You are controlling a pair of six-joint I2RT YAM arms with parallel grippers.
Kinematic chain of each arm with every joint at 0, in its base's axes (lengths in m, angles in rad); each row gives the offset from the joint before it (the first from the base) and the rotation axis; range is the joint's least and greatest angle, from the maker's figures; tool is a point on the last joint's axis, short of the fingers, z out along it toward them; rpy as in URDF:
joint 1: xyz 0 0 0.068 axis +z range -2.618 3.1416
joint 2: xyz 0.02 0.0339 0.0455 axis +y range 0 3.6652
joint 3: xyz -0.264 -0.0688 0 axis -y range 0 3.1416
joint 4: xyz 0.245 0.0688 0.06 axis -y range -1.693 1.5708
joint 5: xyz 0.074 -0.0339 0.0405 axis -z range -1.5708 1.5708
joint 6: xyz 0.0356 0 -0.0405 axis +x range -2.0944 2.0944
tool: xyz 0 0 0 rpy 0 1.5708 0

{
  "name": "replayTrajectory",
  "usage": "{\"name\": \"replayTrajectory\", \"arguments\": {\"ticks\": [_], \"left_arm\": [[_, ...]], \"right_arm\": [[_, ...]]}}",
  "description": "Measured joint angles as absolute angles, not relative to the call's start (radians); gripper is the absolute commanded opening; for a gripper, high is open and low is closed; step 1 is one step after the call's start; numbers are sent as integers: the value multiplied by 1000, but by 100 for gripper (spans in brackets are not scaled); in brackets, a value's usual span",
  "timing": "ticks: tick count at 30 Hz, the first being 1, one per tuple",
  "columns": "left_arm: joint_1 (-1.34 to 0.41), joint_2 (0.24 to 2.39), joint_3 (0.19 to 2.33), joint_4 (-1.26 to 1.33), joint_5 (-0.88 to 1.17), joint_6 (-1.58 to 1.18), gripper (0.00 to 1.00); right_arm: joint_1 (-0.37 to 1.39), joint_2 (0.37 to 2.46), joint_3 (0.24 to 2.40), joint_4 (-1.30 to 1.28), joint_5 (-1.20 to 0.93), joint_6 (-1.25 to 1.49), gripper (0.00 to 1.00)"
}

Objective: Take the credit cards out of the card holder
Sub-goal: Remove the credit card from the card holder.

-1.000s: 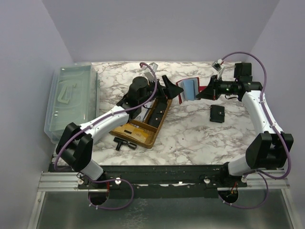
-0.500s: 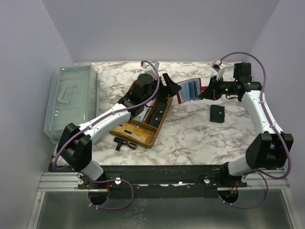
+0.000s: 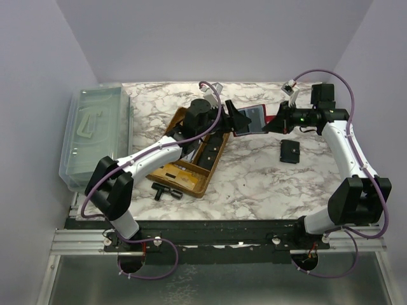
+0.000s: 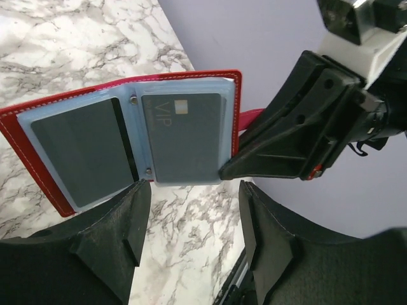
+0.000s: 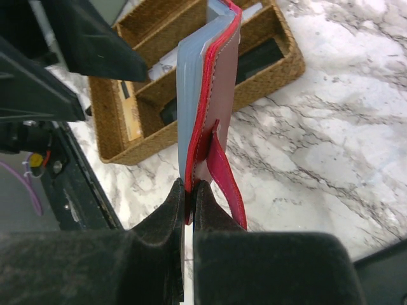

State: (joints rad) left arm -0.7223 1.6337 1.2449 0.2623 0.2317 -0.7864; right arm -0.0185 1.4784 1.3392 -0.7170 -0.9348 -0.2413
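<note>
A red card holder (image 3: 253,119) with clear blue sleeves is held open in the air at the back of the table. In the left wrist view the card holder (image 4: 38,114) shows two grey cards in its sleeves, one (image 4: 184,136) marked VIP. My right gripper (image 3: 275,122) is shut on the holder's right edge, seen edge-on in the right wrist view (image 5: 206,121). My left gripper (image 4: 191,203) is open and empty, its jaws just below the holder's lower edge; it also shows in the top view (image 3: 238,119).
A woven brown tray (image 3: 194,159) with small items lies under the left arm. A clear plastic bin (image 3: 95,133) stands at the far left. A small black object (image 3: 290,152) lies on the marble right of centre. A black tool (image 3: 166,190) lies near the front.
My left gripper has moved right toward the card holder and now sits close against it. The right gripper still holds the holder, shifted slightly.
</note>
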Motion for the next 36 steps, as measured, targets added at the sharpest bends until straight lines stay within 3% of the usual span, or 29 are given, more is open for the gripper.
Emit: {"name": "replayTrajectory", "arguments": {"ticks": [18, 36], "left_arm": [[-699, 1614, 1162, 275, 245, -763, 77], [-635, 1589, 1097, 276, 287, -830, 77]], "right_arm": [[-14, 1479, 1302, -692, -1046, -191, 0], [-14, 1479, 1290, -681, -1087, -189, 0]]}}
